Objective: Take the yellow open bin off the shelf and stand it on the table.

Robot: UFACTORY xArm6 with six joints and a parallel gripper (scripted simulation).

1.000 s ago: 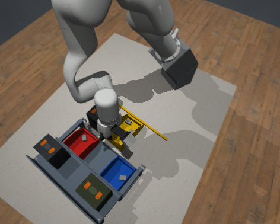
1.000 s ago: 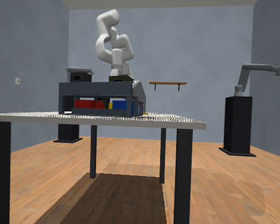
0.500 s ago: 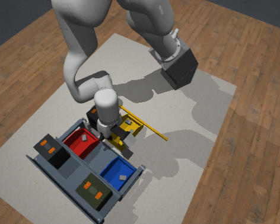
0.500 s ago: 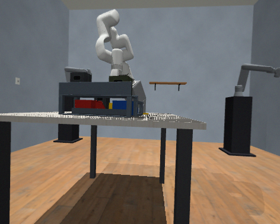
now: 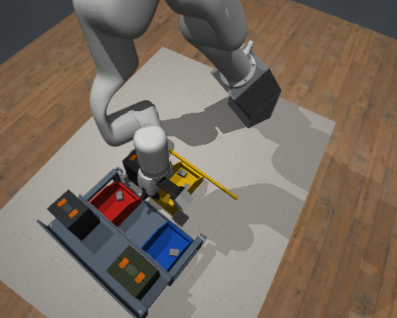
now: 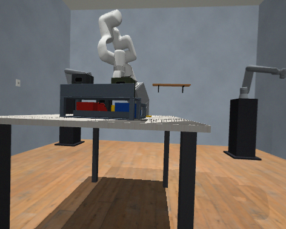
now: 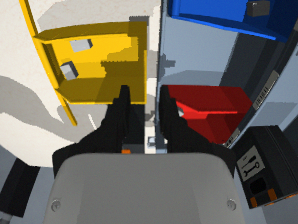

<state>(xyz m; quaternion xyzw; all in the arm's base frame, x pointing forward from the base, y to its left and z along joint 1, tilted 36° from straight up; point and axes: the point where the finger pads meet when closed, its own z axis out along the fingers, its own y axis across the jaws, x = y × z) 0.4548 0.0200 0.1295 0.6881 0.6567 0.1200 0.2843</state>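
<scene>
The yellow bin is off the shelf, beside its open side, and looks level on the table top. Two grey parts show in it. Its front edge lies close along a yellow strip; whether it touches the strip I cannot tell. A narrow pale gap separates its rear from the shelf. The red bin and blue bin stand on the shelf and look level, open fronts out. My gripper is partly open, with nothing between its fingers, between the yellow and red bins.
A black toolbox and an olive case stand on the shelf's upper level. Another black box with orange latches is beside the shelf end, partly hidden by the arm. The shelf posts and rails are close to the gripper.
</scene>
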